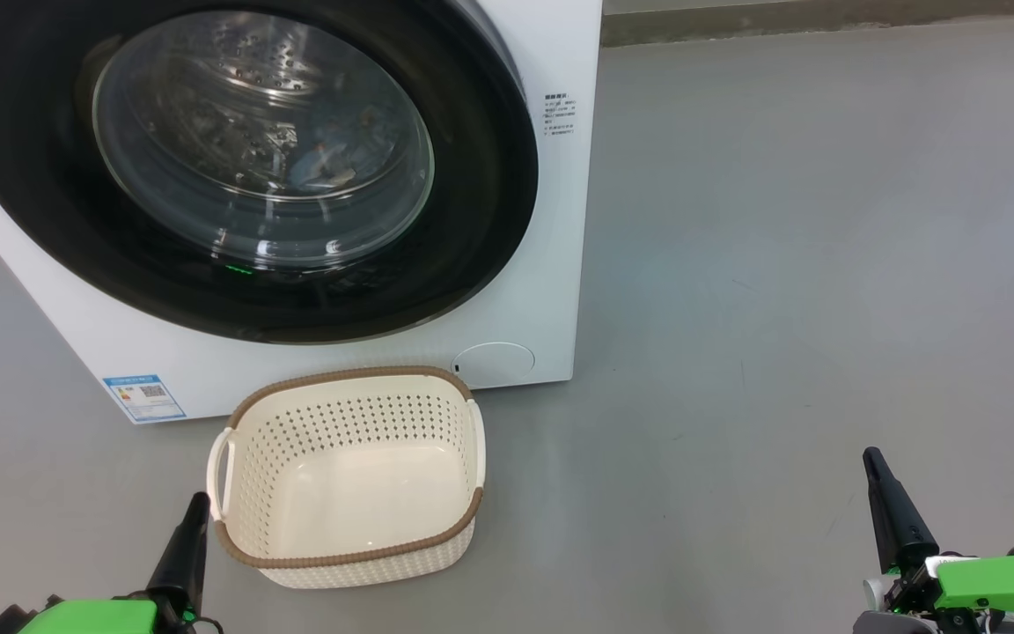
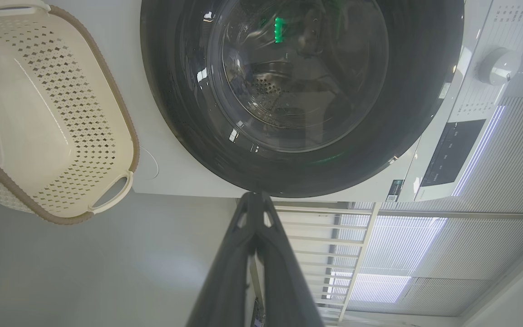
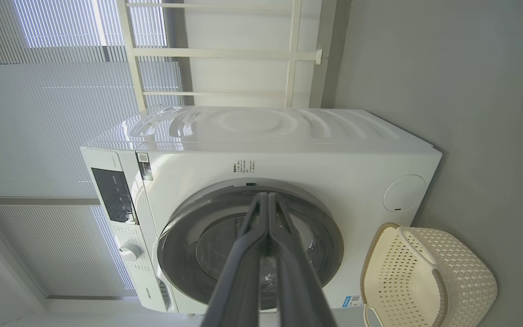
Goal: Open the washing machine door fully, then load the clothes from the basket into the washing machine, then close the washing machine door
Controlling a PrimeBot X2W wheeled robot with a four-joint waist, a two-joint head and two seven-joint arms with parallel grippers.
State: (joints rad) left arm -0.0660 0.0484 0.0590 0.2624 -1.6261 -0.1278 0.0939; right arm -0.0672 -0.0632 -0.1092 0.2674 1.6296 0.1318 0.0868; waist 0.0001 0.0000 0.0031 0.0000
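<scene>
Both arms hung low over the floor (image 1: pixel 780 264). The left pincer (image 1: pixel 197 504), pressed together and empty, sat just left of the empty basket (image 1: pixel 349 377). The right pincer (image 1: pixel 871 458), equally closed, was well to its right. The washing machine door (image 1: pixel 489 176) stood closed, clothes (image 1: pixel 322 167) behind its glass.

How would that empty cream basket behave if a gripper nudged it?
Probably light: the basket is thin perforated plastic with nothing inside. It would likely slide on the smooth grey floor rather than tip, given its wide flat base.
</scene>
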